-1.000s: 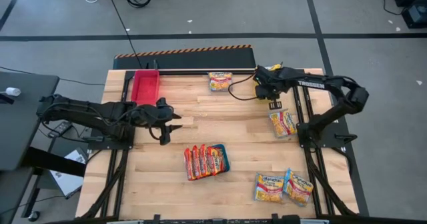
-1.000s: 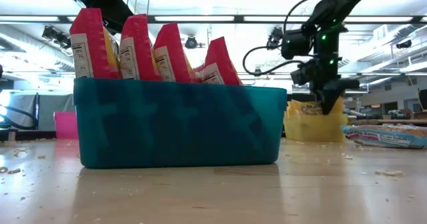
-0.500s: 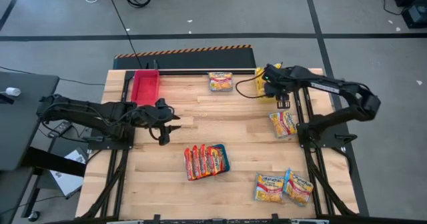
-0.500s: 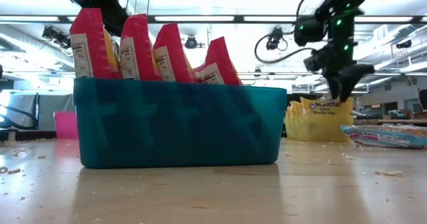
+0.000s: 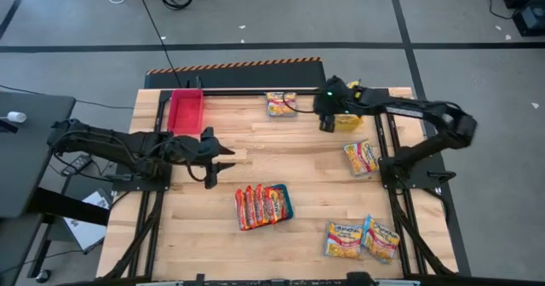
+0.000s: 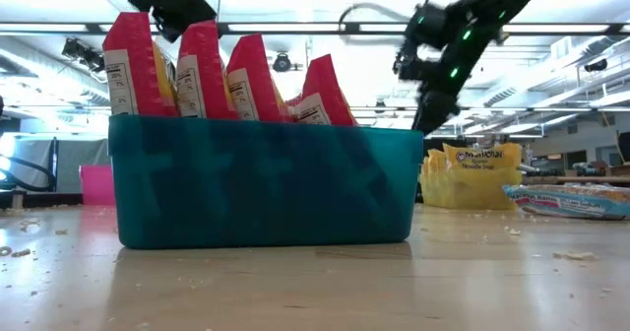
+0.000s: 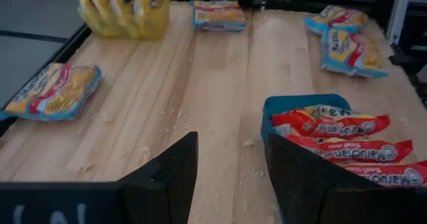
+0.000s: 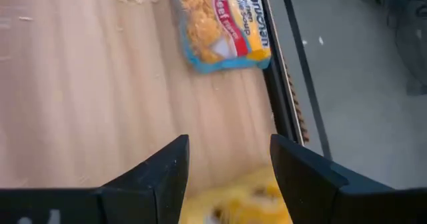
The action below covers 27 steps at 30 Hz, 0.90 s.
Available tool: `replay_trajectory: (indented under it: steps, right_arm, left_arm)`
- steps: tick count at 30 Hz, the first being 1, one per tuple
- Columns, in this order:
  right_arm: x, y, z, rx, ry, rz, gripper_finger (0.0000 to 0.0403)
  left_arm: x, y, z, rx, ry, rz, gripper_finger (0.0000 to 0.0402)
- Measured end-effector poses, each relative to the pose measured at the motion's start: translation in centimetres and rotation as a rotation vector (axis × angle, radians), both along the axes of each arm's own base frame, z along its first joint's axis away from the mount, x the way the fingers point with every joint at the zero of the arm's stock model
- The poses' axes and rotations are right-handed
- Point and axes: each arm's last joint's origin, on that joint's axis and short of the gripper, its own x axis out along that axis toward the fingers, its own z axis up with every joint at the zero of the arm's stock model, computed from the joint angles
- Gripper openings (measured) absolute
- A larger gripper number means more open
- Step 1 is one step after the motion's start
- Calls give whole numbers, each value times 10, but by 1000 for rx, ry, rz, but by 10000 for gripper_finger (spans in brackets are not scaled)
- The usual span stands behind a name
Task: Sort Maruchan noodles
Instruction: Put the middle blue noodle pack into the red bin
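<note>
We see the wooden table (image 5: pixel 213 201) from above, with both dark arms over it. The left gripper (image 5: pixel 220 163) hovers left of centre, fingers parted with nothing between them (the left wrist view shows the gap clearly). The right gripper (image 5: pixel 324 122) hangs near the far edge, just beside the yellow bin (image 5: pixel 347 120); its fingers are spread wide and empty in the right wrist view. The red bin (image 5: pixel 186 111) sits at the far left corner. The teal bin (image 5: pixel 285 203) sits near the table's middle, holding red-orange packets (image 5: pixel 255 207) standing on edge. Loose Maruchan noodles lie flat on the wood: one packet (image 5: pixel 281 104) at the far edge between the red and yellow bins, one packet by the right rail (image 5: pixel 360 157), and a pair at the near right corner (image 5: pixel 362 239). In the low view, yellow packets (image 6: pixel 480 159) stand in the yellow bin
</note>
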Motion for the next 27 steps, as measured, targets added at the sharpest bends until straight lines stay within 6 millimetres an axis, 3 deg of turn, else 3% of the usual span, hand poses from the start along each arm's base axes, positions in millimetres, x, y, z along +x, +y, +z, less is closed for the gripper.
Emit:
replay_trajectory:
  steps: [7,14,22,27]
  right_arm:
    - [29,-39,-44,13,229,12,215]
    - [25,-63,-61,128,412,-54,215]
    - [-4,-75,-53,185,455,-157,213]
    - [-9,-58,-29,216,398,-167,212]
  left_arm:
    - [0,0,0,-22,-9,12,178]
    - [-1,-1,-2,-69,16,37,178]
    - [-2,-8,-3,-88,21,10,178]
    - [-4,-15,-3,-84,22,-20,178]
